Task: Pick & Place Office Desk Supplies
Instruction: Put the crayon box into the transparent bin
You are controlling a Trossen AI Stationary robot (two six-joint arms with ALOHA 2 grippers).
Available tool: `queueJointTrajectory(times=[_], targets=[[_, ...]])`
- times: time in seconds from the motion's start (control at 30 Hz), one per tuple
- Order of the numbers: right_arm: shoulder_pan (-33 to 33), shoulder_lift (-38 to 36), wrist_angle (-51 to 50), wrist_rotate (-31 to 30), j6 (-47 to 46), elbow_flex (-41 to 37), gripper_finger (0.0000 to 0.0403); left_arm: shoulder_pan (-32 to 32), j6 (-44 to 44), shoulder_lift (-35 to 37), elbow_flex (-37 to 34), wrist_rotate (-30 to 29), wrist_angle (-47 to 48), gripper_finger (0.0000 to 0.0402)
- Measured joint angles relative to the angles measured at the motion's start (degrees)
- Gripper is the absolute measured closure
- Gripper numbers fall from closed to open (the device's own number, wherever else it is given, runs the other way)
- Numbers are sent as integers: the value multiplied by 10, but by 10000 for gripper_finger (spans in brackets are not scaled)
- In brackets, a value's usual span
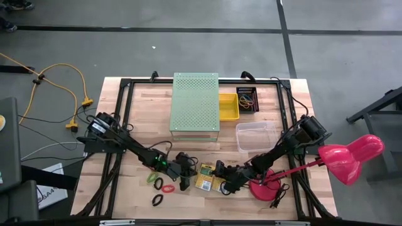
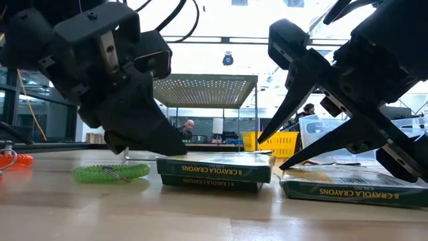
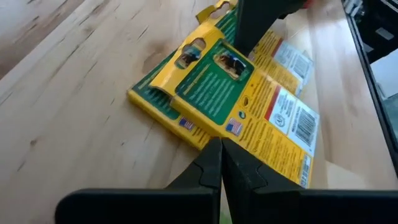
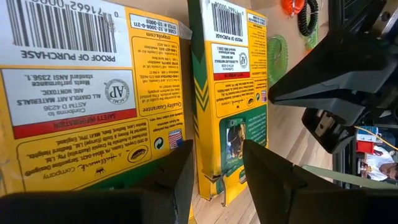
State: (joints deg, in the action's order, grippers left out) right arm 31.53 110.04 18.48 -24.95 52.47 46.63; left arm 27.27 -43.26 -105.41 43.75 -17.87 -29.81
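Note:
Three flat yellow-and-green crayon boxes (image 1: 205, 177) (image 1: 220, 183) lie on the table, two stacked at the left and one beside them at the right, printed backs up, between my two grippers. My left gripper (image 1: 184, 177) is shut, and its tips sit at the left end of the left box (image 2: 215, 169). My right gripper (image 1: 225, 183) is open. Its fingers (image 4: 267, 177) stand on either side of that box's hang-tab end (image 4: 219, 180); I cannot tell whether they touch it. Green (image 1: 152, 178), red (image 1: 168, 187) and black (image 1: 157, 200) elastic loops lie flat to the left of the boxes. My left gripper touches the left box with its shut fingertips (image 2: 175, 148), at the box's left end (image 3: 206, 138) on the top edge. The fingers slant down from the table's left. The box lies flat on another crayon box.
A large pale-green perforated box (image 1: 195, 103) stands at the back, with a yellow bin (image 1: 228, 108) and a black tray of bands (image 1: 247, 100) to its right. A clear tub (image 1: 254, 135) stands in front of those. The pink lamp's base (image 1: 264, 188) is close behind my right gripper.

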Motion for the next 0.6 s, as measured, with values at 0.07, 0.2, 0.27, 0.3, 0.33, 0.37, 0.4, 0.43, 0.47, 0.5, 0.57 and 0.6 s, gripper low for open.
queueJointTrajectory(times=[0.07,0.2,0.27,0.3,0.33,0.37,0.4,0.43,0.47,0.5,0.57,0.6], targets=[[0,0,0,0,0,0,276,-1,4,-2,0,0,-10,401],[0,0,1,0,0,0,276,-2,4,-2,0,0,-9,401],[0,0,1,0,0,0,276,-2,4,-2,0,0,-10,401],[0,0,2,0,0,0,276,-2,4,-2,0,0,-10,401],[0,0,2,0,0,0,276,-2,4,-3,0,0,-10,401],[0,0,2,0,0,0,276,-2,4,-4,0,0,-12,401],[0,0,2,1,1,0,276,-2,4,-5,0,0,-12,401],[0,0,4,1,1,0,276,-2,4,-5,0,0,-12,401],[0,0,6,1,1,0,276,-2,4,-5,0,1,-14,401],[0,0,7,1,2,0,276,-2,4,-5,0,1,-16,401],[0,0,7,1,2,0,276,-2,4,-5,0,1,-16,401],[0,0,7,1,2,0,276,-2,5,-5,0,1,-18,401]])
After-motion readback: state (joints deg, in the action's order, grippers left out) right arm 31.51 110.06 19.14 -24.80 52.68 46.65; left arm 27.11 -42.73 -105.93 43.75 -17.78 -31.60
